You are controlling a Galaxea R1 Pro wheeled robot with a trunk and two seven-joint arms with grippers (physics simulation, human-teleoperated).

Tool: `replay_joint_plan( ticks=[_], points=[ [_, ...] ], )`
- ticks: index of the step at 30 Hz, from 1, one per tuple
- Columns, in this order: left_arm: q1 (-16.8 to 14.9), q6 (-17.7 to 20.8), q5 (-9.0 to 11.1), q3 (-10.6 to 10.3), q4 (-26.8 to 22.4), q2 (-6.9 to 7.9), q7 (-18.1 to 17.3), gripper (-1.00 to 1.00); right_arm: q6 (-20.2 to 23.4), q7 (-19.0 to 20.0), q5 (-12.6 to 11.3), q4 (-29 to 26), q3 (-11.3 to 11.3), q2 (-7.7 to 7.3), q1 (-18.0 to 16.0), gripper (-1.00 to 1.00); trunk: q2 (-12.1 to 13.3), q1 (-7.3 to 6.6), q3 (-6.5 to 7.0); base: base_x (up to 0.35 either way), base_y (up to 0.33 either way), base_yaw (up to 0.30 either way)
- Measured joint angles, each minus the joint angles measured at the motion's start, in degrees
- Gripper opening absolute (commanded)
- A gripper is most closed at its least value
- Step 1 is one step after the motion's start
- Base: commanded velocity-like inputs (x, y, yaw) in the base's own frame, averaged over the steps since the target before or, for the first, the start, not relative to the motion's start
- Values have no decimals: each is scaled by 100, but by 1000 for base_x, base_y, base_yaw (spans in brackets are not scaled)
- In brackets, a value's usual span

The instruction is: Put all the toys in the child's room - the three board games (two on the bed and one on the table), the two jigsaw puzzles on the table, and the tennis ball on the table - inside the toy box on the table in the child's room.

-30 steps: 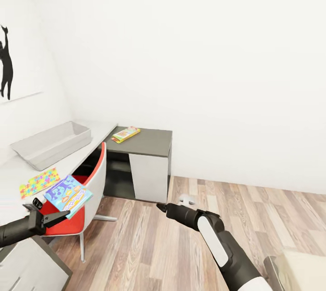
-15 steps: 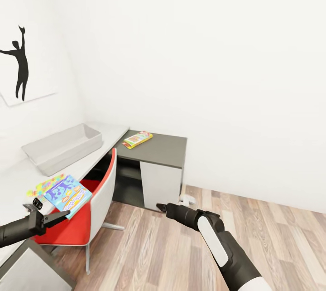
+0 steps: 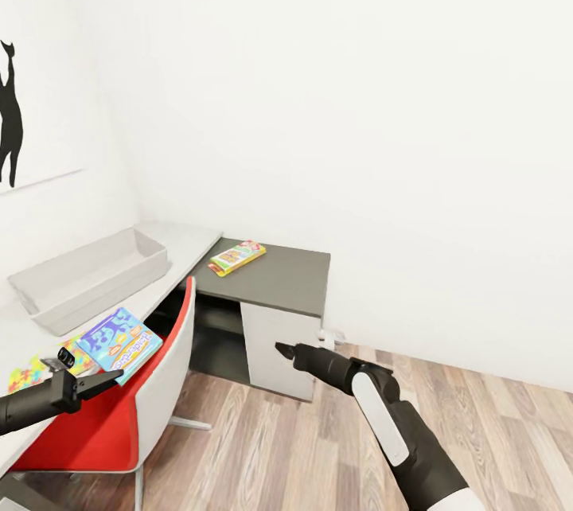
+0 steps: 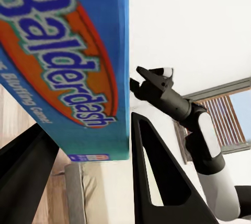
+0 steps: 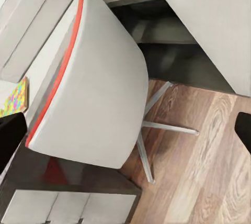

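- Our left hand (image 3: 99, 383) was closed on the blue printed board game box (image 3: 119, 342), gripping its near edge; the box hung tilted above the red seat of the chair (image 3: 151, 399), at the near left.
- In the left wrist view the same blue box (image 4: 63, 62) sat between the two dark fingers (image 4: 157, 182), its orange banner reading "Balderdash".
- Our right hand (image 3: 284, 351) was held out in mid-air over the wood-plank floor (image 3: 278, 447), with nothing in it; its fingertips stood wide apart.
- The shallow grey rectangular toy box (image 3: 87, 276) with flared sides stood on the pale grey tabletop (image 3: 179, 244) at the left, against the wall.
- A multicoloured jigsaw puzzle square (image 3: 28, 374) lay flat on that tabletop, nearer than the toy box and partly hidden behind our left arm; it also showed in the right wrist view (image 5: 13, 98).
- A green-red board game box with yellow lettering (image 3: 236, 256) lay flat on the lower dark grey section of the table (image 3: 294, 280), to the right of the toy box and well apart from it.
- The chair with its white shell back and red edging (image 5: 89, 93) was pushed up close to the table.
- A black silhouette picture (image 3: 9, 113) hung on the left wall.
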Motion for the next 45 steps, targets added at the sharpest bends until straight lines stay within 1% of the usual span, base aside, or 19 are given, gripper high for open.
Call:
replay_joint_plan(
  ticks=[2,5,15,20,26,36,45],
  points=[
    [0,0,-1,1,0,0,0,-100,8,1,-1,-311,-2,-25,-4,100,0,0,0,256,-154,0],
    [0,0,-4,-2,-1,0,-1,-100,12,-2,0,-502,3,-35,-2,100,1,2,0,142,-65,0],
    [0,-3,3,-9,-3,-8,-1,-100,5,-44,10,-563,9,-28,-1,100,1,3,3,14,-6,28],
    [0,-8,4,-7,-3,-9,0,-100,5,-50,10,-556,15,-27,1,100,1,2,14,43,-37,242],
    [1,-11,5,-4,-2,-8,0,-100,6,-51,13,-553,17,-14,2,100,1,2,17,128,-154,282],
    [1,-11,1,-14,-2,-9,0,-100,5,-51,13,-552,24,9,2,100,1,2,17,34,-38,287],
    [1,-11,5,-4,-2,-8,1,-100,6,-45,16,-561,24,20,4,100,0,1,17,175,-157,290]
  ],
)
